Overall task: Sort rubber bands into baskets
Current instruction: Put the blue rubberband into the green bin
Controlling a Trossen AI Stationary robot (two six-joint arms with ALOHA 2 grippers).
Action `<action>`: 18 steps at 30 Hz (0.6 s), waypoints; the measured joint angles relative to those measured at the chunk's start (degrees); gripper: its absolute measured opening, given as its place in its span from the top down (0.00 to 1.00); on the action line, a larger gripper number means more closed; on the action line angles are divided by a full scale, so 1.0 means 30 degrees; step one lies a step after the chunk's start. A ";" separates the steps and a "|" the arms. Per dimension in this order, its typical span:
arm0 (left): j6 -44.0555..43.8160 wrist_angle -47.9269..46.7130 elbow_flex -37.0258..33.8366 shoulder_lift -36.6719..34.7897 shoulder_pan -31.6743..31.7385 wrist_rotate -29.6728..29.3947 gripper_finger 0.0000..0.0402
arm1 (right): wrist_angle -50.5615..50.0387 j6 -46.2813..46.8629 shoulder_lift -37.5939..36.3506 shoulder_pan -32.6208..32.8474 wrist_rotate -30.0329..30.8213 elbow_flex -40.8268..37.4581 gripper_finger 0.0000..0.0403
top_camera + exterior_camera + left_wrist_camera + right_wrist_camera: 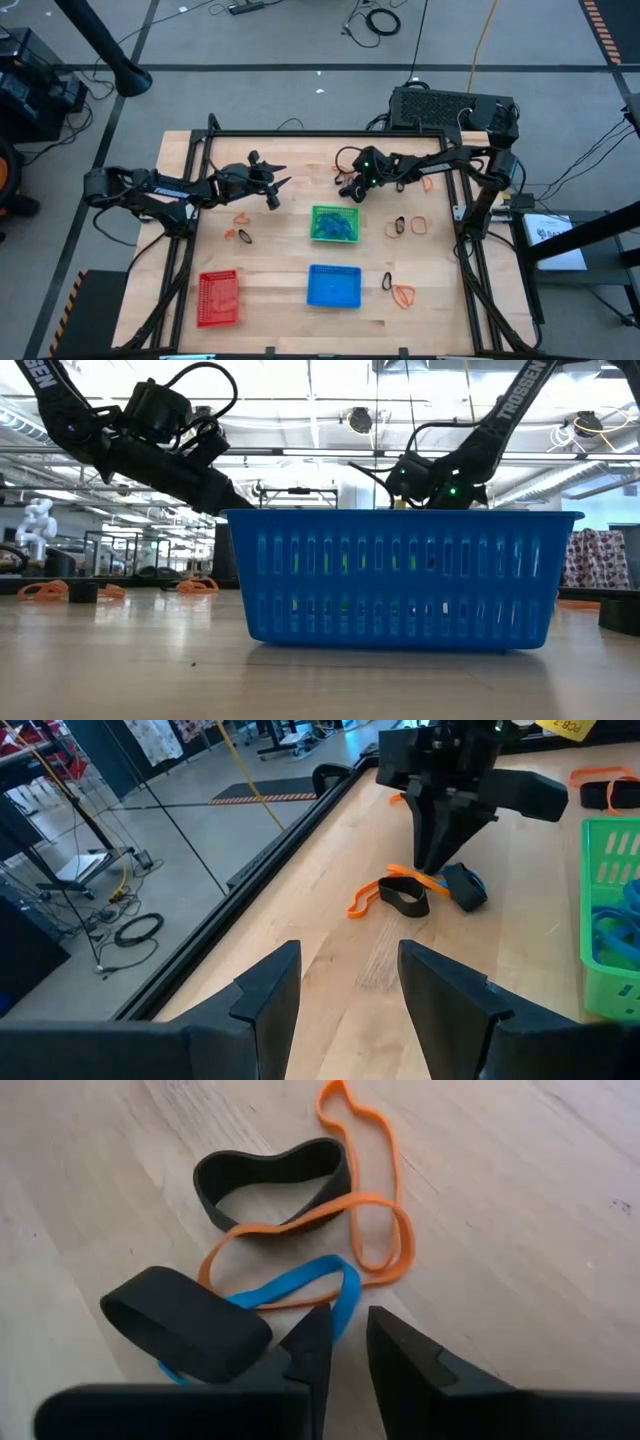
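A small pile of rubber bands lies on the wood at the table's far middle: a blue one [335,1275], two orange ones [385,1230] and two black ones [275,1180] [185,1330]. My right gripper [345,1325] points down onto this pile [405,898], open by a narrow gap, with the blue band's end between its fingertips. My left gripper [350,980] hovers open just left of the pile [278,185], holding nothing. The green basket [335,208] holds blue bands [335,230]. The blue basket [333,270] and the red basket [218,273] stand nearer the front. My right gripper comes at the pile from above, slanting down, its fingertips [318,1325] standing either side of the blue band's end [345,1295], which lies flat on the table. Whether the fingertips touch the band, I cannot tell.
Loose orange and black bands [400,292] lie left of the green basket [243,218] [243,236], right of it [410,225] and right of the blue basket. Black frame rails [300,133] border the table. A black box [450,105] sits behind the far right corner.
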 joint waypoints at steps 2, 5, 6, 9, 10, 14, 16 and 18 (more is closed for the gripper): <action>0.0000 0.0000 0.0000 0.0000 0.0000 0.0000 0.56 | -0.0010 -0.0131 -0.0153 0.0000 -0.0056 0.0000 0.90; 0.0000 -0.0001 0.0000 0.0000 0.0000 0.0000 0.56 | -0.0177 -0.0824 -0.0608 0.0054 -0.0198 -0.0040 0.98; 0.0000 -0.0015 0.0000 0.0000 0.0000 0.0000 0.56 | -0.0344 -0.0891 -0.0862 0.0110 -0.0194 -0.0070 0.99; 0.0007 -0.0022 0.0000 0.0000 0.0000 0.0000 0.56 | -0.0313 -0.1000 -0.2062 0.0280 -0.0049 -0.0113 1.00; 0.0007 -0.0032 0.0000 0.0000 0.0000 0.0000 0.56 | -0.0161 -0.0989 -0.2532 0.0339 0.0169 -0.0083 1.00; 0.0007 -0.0184 0.0000 0.0000 0.0000 0.0000 0.56 | -0.0095 -0.1076 -0.3896 0.0699 0.1210 -0.0073 1.00; 0.0007 -0.0346 0.0007 0.0000 0.0000 0.0000 0.56 | 0.0009 -0.0980 -0.4293 0.0794 0.1338 -0.0073 1.00; 0.0015 -0.0526 0.0007 0.0000 0.0000 0.0000 0.56 | 0.0042 -0.0809 -0.4275 0.0794 0.1353 -0.0058 1.00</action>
